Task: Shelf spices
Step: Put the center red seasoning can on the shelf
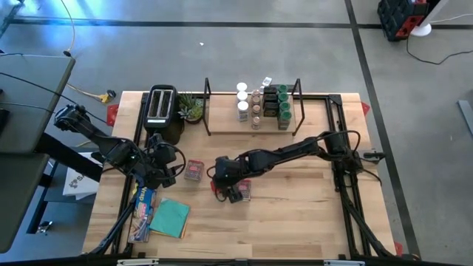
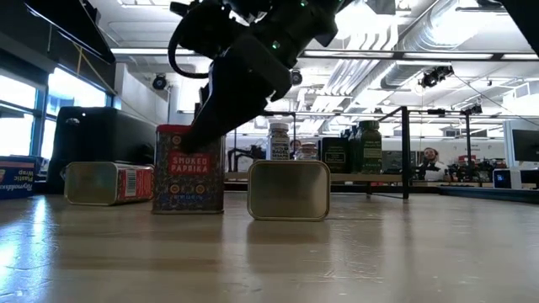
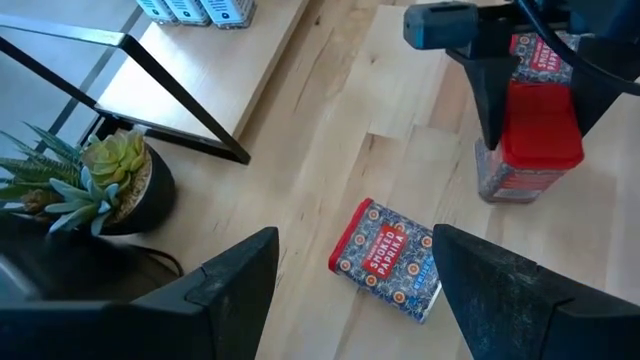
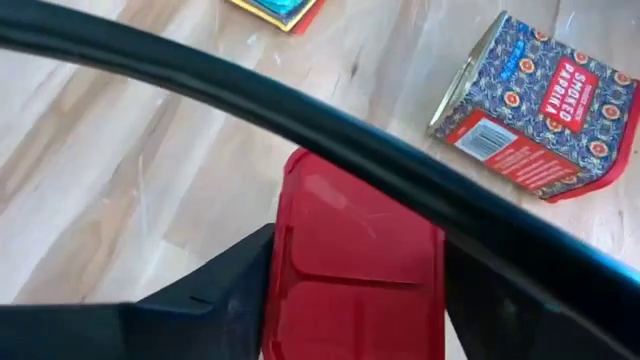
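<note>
Right tool (image 3: 530, 120) fingers apart, straddling upright red-lidded paprika tin (image 3: 535, 135), grip unclear

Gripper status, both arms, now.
Left gripper: open, empty, hovering over a smoked paprika tin lying flat.
Right gripper: fingers on either side of the upright red-lidded tin; whether the grip has closed cannot be told.

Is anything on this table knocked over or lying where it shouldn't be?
Yes. Two smoked paprika tins lie on their sides on the table: one between the two arms, another beside the upright tin. The right claw straddles that upright tin. The other spice jars stand upright on the shelf.
</note>
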